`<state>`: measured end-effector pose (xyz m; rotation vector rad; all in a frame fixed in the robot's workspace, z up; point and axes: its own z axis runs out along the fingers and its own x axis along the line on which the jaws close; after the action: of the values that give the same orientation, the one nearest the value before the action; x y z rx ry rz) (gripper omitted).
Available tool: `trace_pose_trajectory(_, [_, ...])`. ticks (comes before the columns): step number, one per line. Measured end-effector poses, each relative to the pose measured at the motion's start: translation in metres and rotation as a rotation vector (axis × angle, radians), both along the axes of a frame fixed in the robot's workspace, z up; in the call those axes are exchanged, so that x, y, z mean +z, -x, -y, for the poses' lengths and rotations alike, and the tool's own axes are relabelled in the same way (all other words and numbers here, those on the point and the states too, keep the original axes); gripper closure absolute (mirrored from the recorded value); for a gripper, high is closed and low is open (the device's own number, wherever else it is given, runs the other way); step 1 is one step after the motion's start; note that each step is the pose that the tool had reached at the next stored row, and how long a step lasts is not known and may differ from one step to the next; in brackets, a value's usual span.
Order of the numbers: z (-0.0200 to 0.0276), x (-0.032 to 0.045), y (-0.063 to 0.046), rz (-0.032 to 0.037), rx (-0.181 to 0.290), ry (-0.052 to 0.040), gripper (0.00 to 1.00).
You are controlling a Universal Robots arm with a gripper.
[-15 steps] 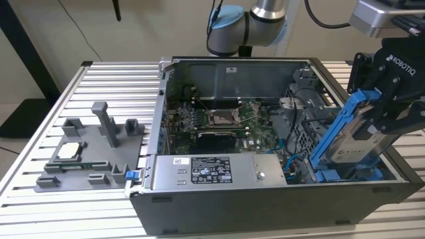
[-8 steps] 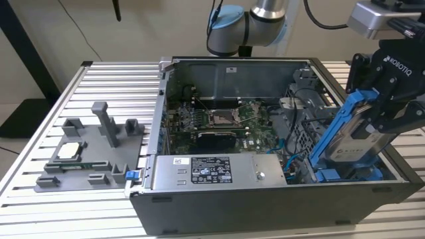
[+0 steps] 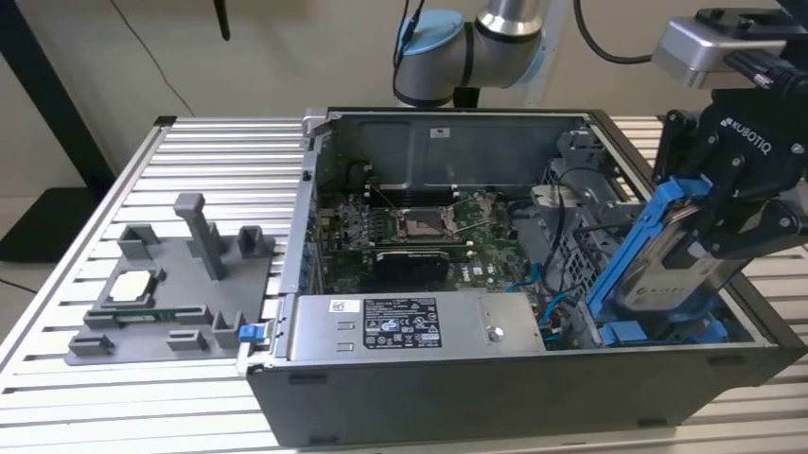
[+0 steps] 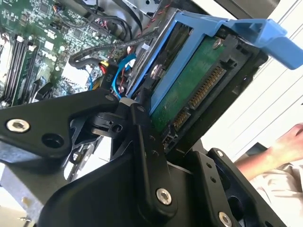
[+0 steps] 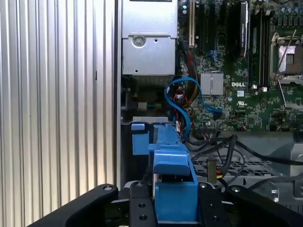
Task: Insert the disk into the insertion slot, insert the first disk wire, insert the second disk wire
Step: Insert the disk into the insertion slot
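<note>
The disk (image 3: 650, 274) sits in a blue plastic carrier and hangs tilted over the open computer case's corner, at the exterior view's right. My gripper (image 3: 732, 222) is shut on it from above. In the second wrist view the disk's green circuit board (image 4: 194, 90) and connector row show between the black fingers (image 4: 147, 142). The first wrist view has the blue carrier (image 5: 173, 179) between my gripper's (image 5: 174, 210) two fingers. The disk's lower end dips toward the grey drive cage, where the insertion slot (image 3: 593, 317) lies. Blue cables (image 5: 177, 101) and black cables (image 5: 222, 146) lie loose beside the cage.
The motherboard with its silver processor socket (image 3: 419, 223) fills the case floor, and a grey power supply (image 3: 404, 323) sits at the front. A grey fixture (image 3: 165, 293) holding a chip stands on the ribbed table. A person's hand (image 4: 284, 146) shows beyond the case.
</note>
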<state>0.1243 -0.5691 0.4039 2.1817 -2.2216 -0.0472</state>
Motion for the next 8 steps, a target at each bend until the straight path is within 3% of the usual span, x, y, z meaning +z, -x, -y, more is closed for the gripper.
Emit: trace_pose_trajectory(8, [-0.0003, -0.0145, 0.0, -0.0001, 0.0, 0.0, 1.0])
